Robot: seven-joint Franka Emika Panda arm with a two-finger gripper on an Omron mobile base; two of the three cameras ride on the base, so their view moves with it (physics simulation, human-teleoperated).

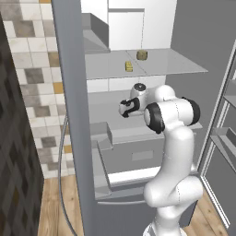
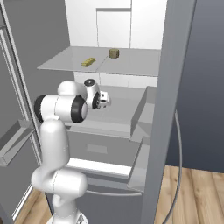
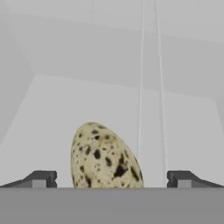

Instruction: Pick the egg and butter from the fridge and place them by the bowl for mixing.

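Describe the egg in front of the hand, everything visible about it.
The egg is tan-beige with dark brown speckles, matte and smooth. It leans, its narrow end up and tipped to the left in the hand view, on a pale grey fridge shelf. It sits between the open gripper fingertips, nearer the left one, touching neither.

The egg (image 3: pixel 103 157) is showing a tan-beige shell speckled with dark brown spots. The butter (image 1: pixel 129 66) is looking pale yellow, and the lump (image 1: pixel 142 55) near it is showing a dull olive-brown. The fridge (image 1: pixel 73 115) is appearing metallic grey outside, with pale grey-white shelves and drawers inside. The arm (image 1: pixel 173 152) is gleaming white with black joints. The wall tiles (image 1: pixel 34 69) are mixing cream, grey, brown and orange squares, and the floor (image 1: pixel 55 207) is showing warm wood planks.
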